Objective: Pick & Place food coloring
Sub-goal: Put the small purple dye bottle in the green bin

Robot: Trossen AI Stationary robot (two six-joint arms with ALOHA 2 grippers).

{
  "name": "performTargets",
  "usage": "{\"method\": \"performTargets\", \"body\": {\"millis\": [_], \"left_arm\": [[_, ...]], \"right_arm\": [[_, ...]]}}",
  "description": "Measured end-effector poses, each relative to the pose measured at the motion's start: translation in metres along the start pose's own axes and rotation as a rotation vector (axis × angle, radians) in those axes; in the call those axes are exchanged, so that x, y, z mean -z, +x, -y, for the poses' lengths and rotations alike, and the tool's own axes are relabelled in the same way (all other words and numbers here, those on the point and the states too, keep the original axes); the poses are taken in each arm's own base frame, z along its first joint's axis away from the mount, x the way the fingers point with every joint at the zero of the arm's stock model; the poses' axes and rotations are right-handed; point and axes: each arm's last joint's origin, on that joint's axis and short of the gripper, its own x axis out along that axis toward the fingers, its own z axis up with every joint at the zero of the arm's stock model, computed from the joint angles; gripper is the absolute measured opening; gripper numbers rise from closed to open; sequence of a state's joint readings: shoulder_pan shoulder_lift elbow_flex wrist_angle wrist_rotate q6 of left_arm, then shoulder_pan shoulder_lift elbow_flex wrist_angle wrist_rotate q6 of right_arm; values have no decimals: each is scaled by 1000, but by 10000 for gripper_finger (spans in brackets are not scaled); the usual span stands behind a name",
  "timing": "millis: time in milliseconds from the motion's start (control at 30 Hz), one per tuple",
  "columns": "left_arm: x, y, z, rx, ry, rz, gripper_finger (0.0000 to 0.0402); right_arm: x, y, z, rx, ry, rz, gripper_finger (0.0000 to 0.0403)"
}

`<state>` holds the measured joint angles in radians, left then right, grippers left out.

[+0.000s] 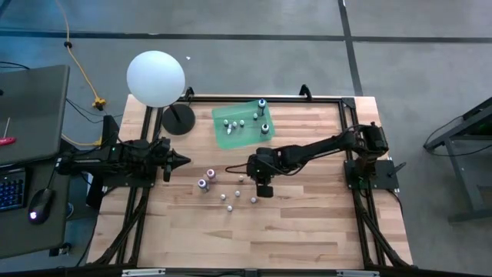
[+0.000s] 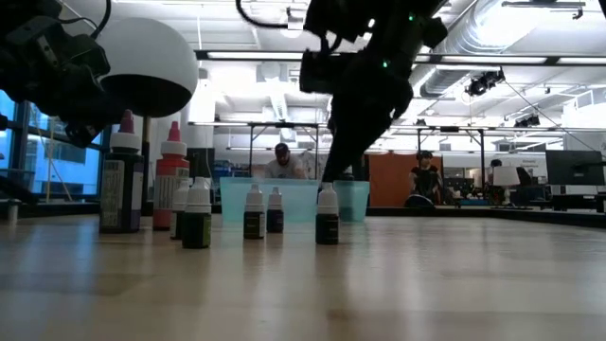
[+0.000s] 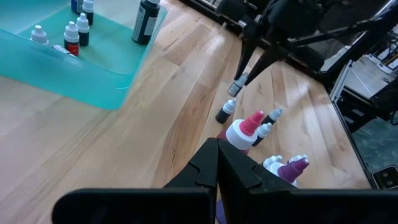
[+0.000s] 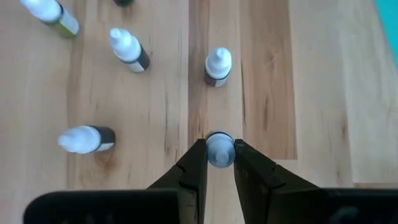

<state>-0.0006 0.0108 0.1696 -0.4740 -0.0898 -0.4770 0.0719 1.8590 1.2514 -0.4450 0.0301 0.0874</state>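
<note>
Right hand (image 4: 218, 163): over mid-bench, fingers closed on the whitish cap of one small food coloring bottle (image 4: 218, 150); the bottle's body is hidden beneath its cap in the wrist view, and whether it stands on the wood or is lifted cannot be told.

Loose food coloring bottles (image 1: 229, 197): standing just beside and ahead of the right hand, several tiny with whitish caps; two larger ones with pink and purple tips (image 3: 244, 130) lie toward the left hand's side. Exact count unclear, as some overlap in the low view.

Green tray (image 1: 231, 137): beyond the right hand, toward the bench's far edge, holding a few more bottles (image 1: 264, 128); its far side is cut off in the left wrist view.

Left hand (image 1: 183, 161): waiting near the left edge, fingers together, nothing held.

Bench (image 1: 307, 231): pale wooden planks, black frame.

White globe on a black stand (image 1: 156, 78): far left corner.

Room: open workshop, ceiling lights, seated people at a distance, indistinct.
</note>
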Motion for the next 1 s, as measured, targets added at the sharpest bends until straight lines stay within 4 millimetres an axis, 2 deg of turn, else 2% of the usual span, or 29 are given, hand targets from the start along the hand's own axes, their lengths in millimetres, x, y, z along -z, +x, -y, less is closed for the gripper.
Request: {"method": "performTargets", "body": {"millis": [233, 667, 833, 1000], "left_arm": [[0, 0, 0, 0, 0, 0, 0], [0, 0, 0, 0, 0, 0, 0], [0, 0, 0, 0, 0, 0, 0], [0, 0, 0, 0, 0, 0, 0]], "right_arm": [[-6, -24, 0, -5, 69, 66, 60], [-17, -95, 4, 60, 145, 276, 59], [-22, -120, 7, 102, 168, 402, 56], [-32, -137, 16, 99, 219, 542, 61]]}}
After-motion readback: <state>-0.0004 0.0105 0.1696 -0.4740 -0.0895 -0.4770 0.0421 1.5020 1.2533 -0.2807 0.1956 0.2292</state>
